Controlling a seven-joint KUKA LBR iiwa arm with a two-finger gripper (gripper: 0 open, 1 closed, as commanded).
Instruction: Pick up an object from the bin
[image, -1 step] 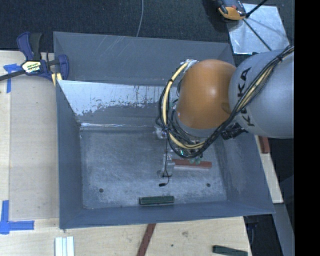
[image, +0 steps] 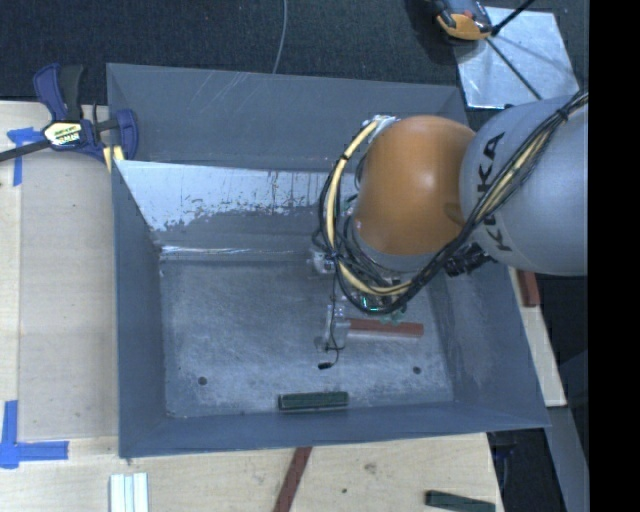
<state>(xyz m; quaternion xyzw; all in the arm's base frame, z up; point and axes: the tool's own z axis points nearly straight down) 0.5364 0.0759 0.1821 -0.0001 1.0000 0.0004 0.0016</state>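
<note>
Gripper (image: 330, 348) low in bin (image: 135, 330), just beside reddish-brown stick (image: 392, 329) right of centre; open or closed, cannot tell. Dark bar (image: 313, 401) tight against front wall, likely harder to straddle.

The big grey arm (image: 530, 190) reaches in over the right edge of the bin (image: 140, 300). Its wrist has a round orange cover (image: 415, 185) with yellow and black cables (image: 340, 200) looped around it. The gripper (image: 328, 355) points down from the wrist, low over the bin floor, a bit right of the middle.
</note>
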